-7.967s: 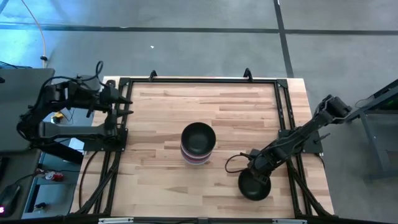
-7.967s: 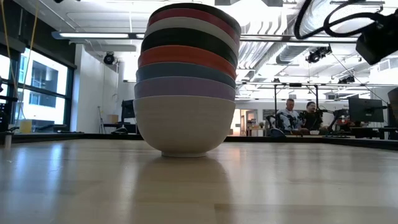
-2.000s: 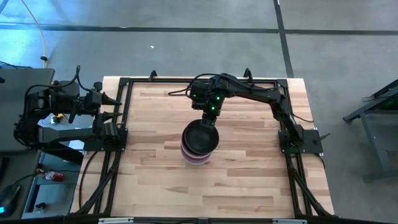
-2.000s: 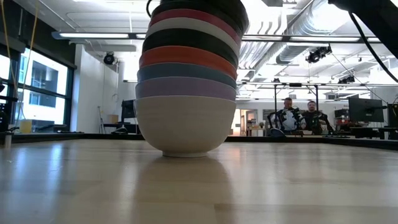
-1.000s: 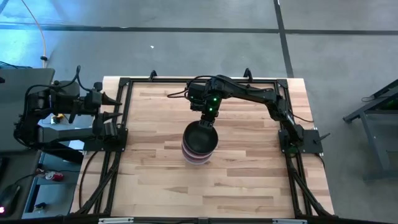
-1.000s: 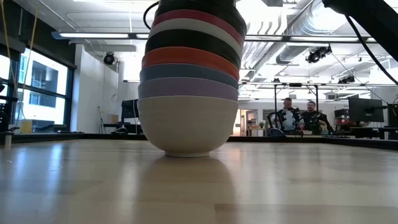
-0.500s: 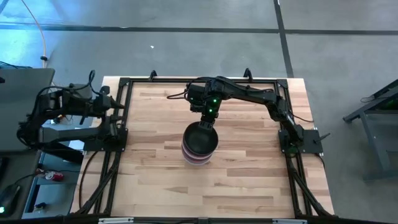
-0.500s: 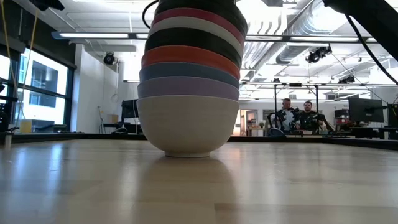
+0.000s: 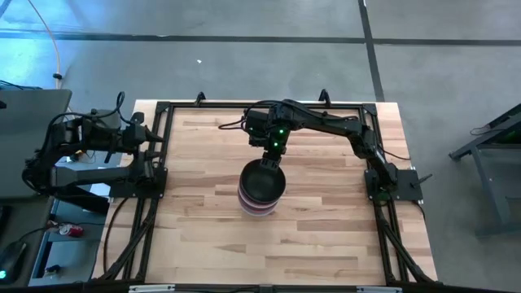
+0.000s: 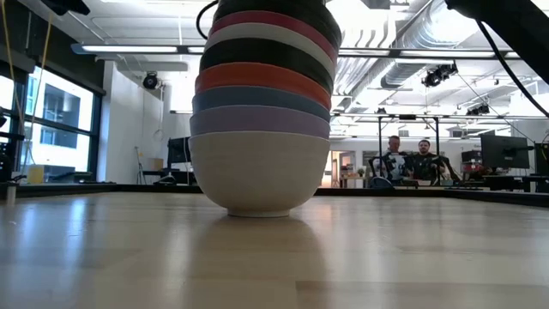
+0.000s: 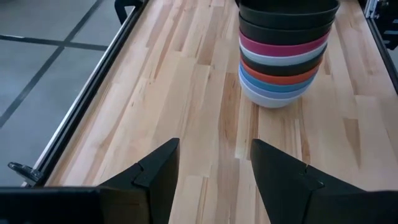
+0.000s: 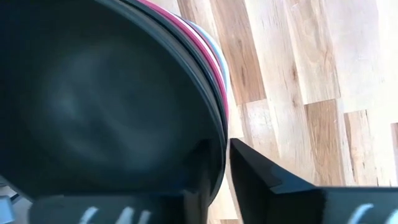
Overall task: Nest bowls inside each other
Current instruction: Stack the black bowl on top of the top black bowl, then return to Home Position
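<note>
The right gripper, fingers slightly apart astride the top black bowl's rim, seems to release it onto the stack.

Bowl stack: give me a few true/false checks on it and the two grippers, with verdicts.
1. All the bowls sit in one stack on the table. True.
2. The top bowl is white. False: it is black.
3. The right gripper is at the top bowl's rim. True: one finger is inside the rim, one outside.
4. The left gripper holds a bowl. False: it is open and empty, at the table's left edge.
5. The bottom bowl is red. False: it is cream.
</note>
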